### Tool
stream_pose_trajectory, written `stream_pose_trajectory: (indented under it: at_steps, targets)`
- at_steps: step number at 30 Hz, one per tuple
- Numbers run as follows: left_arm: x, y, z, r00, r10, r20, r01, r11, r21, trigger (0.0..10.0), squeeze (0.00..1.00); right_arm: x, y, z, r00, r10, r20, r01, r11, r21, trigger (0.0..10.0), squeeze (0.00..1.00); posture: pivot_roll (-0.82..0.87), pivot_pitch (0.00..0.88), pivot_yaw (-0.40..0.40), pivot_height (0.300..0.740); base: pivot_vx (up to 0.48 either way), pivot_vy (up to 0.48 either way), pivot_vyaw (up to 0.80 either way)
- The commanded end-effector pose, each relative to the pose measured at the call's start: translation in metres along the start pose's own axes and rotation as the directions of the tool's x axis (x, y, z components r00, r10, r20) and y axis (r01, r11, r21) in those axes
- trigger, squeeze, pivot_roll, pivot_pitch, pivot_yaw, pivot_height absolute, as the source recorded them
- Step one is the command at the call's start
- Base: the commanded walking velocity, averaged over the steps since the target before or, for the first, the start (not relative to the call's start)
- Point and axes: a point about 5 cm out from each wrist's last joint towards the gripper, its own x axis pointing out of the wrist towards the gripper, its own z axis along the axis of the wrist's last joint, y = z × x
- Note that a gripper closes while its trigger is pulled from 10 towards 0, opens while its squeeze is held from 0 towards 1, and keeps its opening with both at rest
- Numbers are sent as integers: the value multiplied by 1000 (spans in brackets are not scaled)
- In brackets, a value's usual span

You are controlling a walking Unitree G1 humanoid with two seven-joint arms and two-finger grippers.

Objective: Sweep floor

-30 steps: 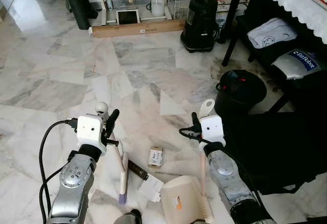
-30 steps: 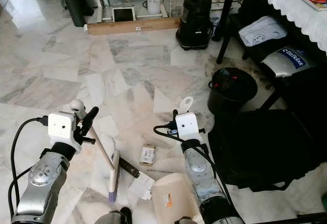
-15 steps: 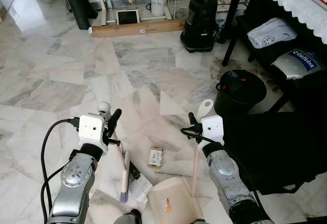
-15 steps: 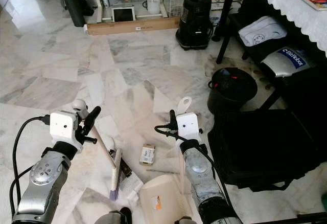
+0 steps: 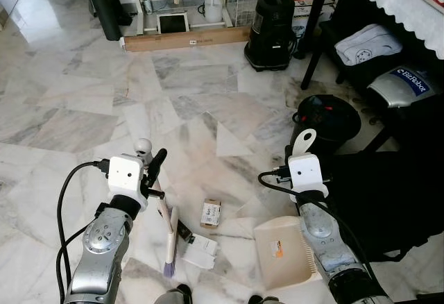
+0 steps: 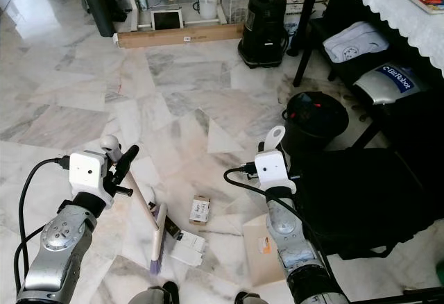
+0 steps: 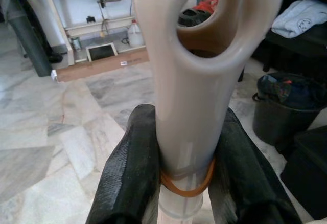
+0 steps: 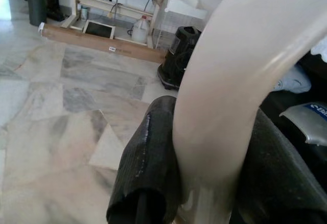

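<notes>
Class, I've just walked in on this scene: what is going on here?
A humanoid robot is sweeping litter on a marble floor. Its left gripper is shut on the handle of a small broom, whose bristles rest on the floor beside a white paper scrap and a small box. Its right gripper is shut on a beige dustpan, set on the floor to the right of the litter, apart from it.

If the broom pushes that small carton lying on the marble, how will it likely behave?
The small carton lies flat, so it would probably slide, not roll or tip. It looks like light cardboard, and the glossy marble floor should offer little grip. The broom, clamped in the left gripper, might make it skid or spin aside.
</notes>
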Motion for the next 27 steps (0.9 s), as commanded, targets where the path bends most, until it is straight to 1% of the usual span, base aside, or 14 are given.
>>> stream_pose_trajectory:
  at_steps: [1,6,8,12,18,20,22,25,27]
  targets:
    - [1,-4,1,999,-41,-11,40,999,-19,10000,0,-1,4,0,1000,-4,7,4,1000,7,10000,0,145,186,-7,740,0,0,0]
    - [0,-7,-3,996,-79,-39,77,996,-40,10000,0,-3,7,-5,1000,-1,-11,1,1000,15,10000,0,148,189,-5,740,0,0,0]
    - [0,-7,-4,996,-79,-45,77,996,-53,10000,0,-5,9,-9,1000,-6,-29,7,1000,25,10000,0,146,191,-2,740,0,0,0]
    - [0,-7,-5,995,-84,-49,82,996,-47,10000,0,-6,9,-15,998,-34,-54,34,999,3,10000,0,149,194,0,740,0,0,0]
    - [0,-5,-3,995,-88,-47,86,995,-46,10000,0,-5,14,-15,998,-29,-55,30,999,11,10000,0,155,195,4,740,0,0,0]
    - [-1,-6,-3,993,-103,-53,100,994,-53,10000,0,-5,14,-15,998,-31,-52,32,999,14,10000,0,155,196,6,740,0,0,0]
    - [-2,-7,-3,988,-138,-67,134,989,-67,10000,0,-3,16,-14,998,-35,-52,36,999,19,10000,0,157,197,8,740,0,0,0]
    - [-2,-6,-2,987,-143,-71,139,989,-57,10000,0,-3,18,-15,998,-34,-60,36,999,20,10000,0,160,196,9,740,0,0,0]
    - [-2,-1,-2,991,-113,-68,111,993,-38,10000,0,-5,20,-18,997,-29,-74,31,999,25,10000,0,160,198,9,740,0,0,0]
